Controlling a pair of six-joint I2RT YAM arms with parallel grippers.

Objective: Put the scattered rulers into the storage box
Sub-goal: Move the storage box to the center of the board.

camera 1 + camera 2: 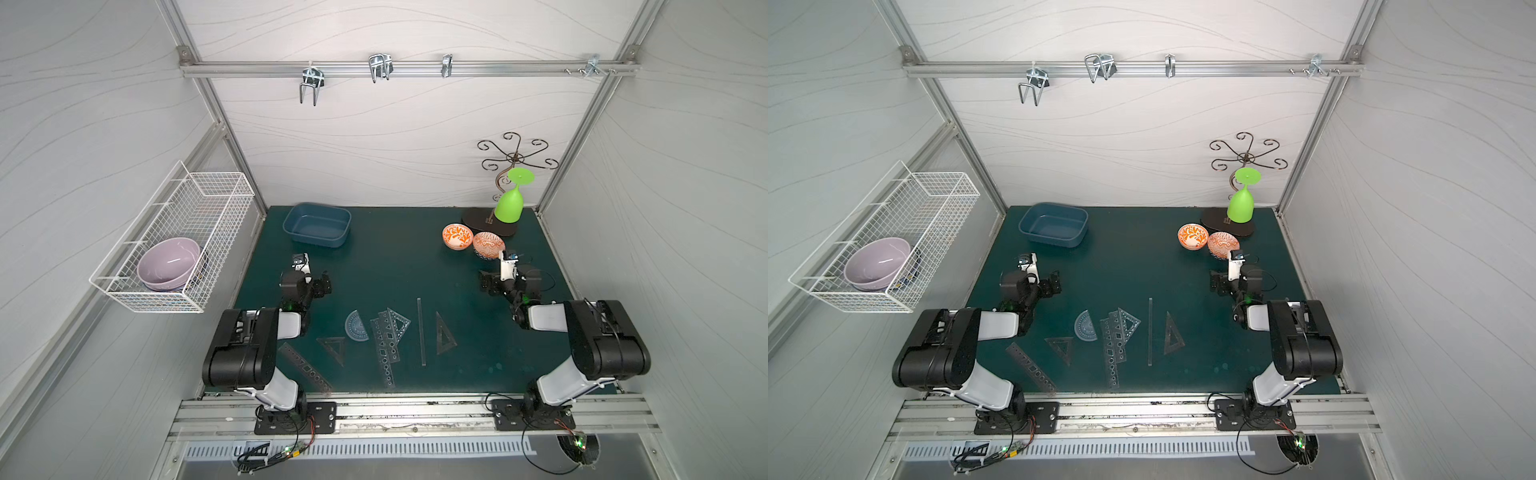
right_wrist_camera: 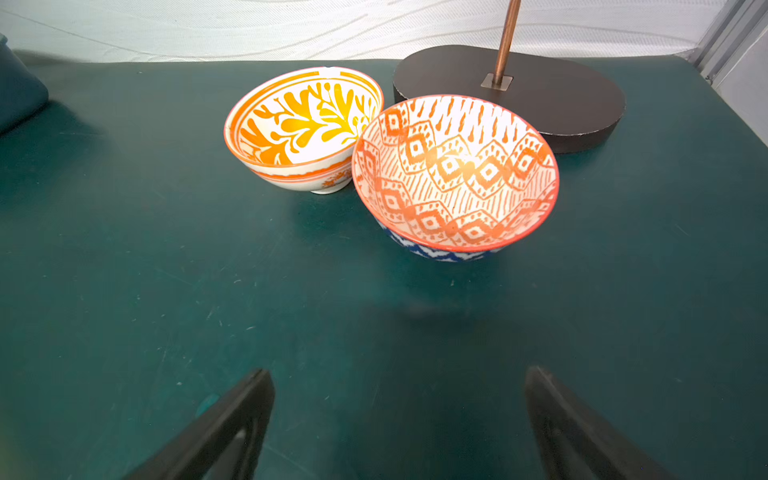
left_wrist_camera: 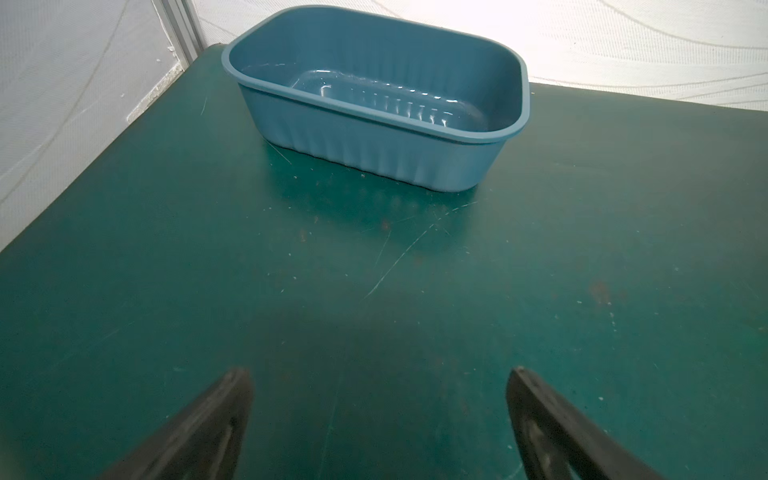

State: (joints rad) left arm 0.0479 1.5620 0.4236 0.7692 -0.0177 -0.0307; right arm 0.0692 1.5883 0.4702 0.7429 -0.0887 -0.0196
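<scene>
Several smoky transparent rulers lie flat near the mat's front edge in both top views: a bluish protractor point(image 1: 356, 326), overlapping stencil rulers point(image 1: 384, 349), a straight ruler point(image 1: 421, 332), set squares point(image 1: 444, 334) point(image 1: 334, 347) and a stencil ruler point(image 1: 305, 368) beside the left arm. The blue-grey storage box point(image 1: 317, 224) point(image 3: 374, 95) stands empty at the back left. My left gripper point(image 1: 309, 276) point(image 3: 379, 370) hovers open just in front of the box, holding nothing. My right gripper point(image 1: 508, 274) point(image 2: 399, 370) is open and empty, facing two bowls.
Two orange-patterned bowls point(image 1: 457, 236) point(image 2: 455, 174) touch each other at the back right, in front of a dark stand base point(image 1: 490, 224) carrying an upturned green glass point(image 1: 509, 205). A white wire basket point(image 1: 174, 245) holding a purple bowl hangs on the left wall.
</scene>
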